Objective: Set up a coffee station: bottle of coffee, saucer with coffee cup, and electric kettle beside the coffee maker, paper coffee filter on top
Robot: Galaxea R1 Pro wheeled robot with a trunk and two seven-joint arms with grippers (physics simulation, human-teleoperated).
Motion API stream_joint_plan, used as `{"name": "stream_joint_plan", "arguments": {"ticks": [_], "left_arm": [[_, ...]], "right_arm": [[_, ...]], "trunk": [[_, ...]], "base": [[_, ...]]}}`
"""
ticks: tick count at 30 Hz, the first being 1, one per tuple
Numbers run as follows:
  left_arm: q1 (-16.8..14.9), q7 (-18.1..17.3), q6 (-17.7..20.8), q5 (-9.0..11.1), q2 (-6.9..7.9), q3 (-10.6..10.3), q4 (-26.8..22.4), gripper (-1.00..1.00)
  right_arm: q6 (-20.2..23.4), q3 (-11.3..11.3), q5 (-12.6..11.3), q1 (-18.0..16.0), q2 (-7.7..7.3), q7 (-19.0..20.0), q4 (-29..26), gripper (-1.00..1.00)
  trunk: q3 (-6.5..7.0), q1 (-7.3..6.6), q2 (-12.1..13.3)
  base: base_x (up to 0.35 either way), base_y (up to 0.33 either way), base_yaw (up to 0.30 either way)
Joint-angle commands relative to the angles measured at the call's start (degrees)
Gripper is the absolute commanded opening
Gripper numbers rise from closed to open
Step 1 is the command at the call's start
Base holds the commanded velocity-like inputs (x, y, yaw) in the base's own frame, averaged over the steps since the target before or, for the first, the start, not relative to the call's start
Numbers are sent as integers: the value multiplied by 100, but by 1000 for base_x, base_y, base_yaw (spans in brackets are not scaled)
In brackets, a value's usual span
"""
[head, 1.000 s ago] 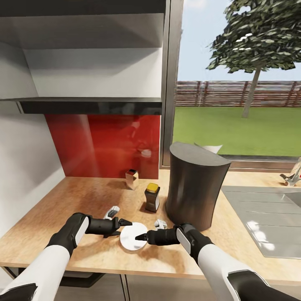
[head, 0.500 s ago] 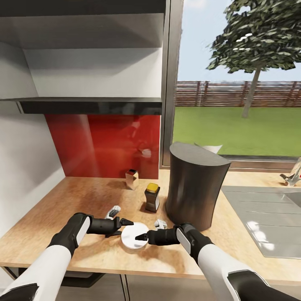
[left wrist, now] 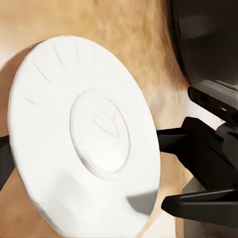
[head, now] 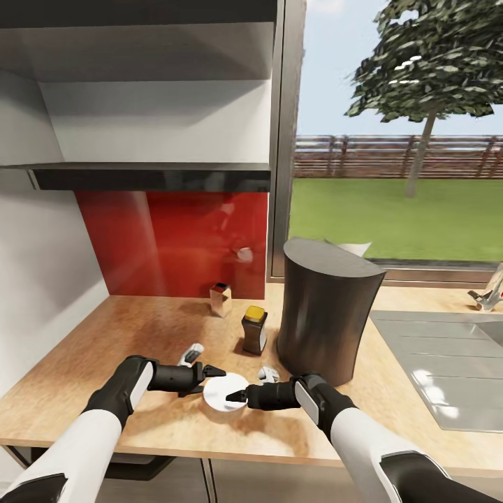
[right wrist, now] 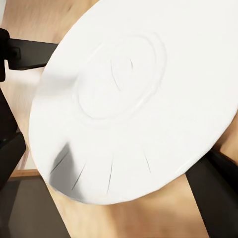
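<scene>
- I am holding the saucer [head: 225, 393] between both grippers: the left gripper [head: 208, 373] is touching its far-left rim, the right gripper [head: 234, 397] its near-right rim.
- In the left wrist view the saucer [left wrist: 84, 136] is tilted up on edge, with the right gripper's black fingers [left wrist: 198, 144] splayed at its far rim; my left fingers look spread past the rim too, but I cannot tell how firmly either pair is pinching.
- Over the last second the saucer has stayed in about the same spot between the grippers, only tipping flatter.
- I judge that this is levelling the saucer for its spot beside the coffee maker; it is near but not yet set down.
- The coffee bottle [head: 254, 330] is standing mid-counter, just left of the coffee maker.
</scene>
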Motion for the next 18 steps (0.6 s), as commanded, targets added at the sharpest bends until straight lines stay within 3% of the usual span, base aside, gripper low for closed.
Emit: {"name": "stream_joint_plan", "arguments": {"ticks": [1, 18], "left_arm": [[-4, 1, 48, 24, -5, 12, -3, 100], [-4, 2, 48, 24, -14, 15, -3, 100]], "right_arm": [[42, 50, -21, -4, 0, -24, -1, 100], [39, 50, -21, -4, 0, -17, -1, 100]], "trunk": [[-14, 4, -13], [-14, 4, -13]], "base": [[0, 0, 0], [0, 0, 0]]}}
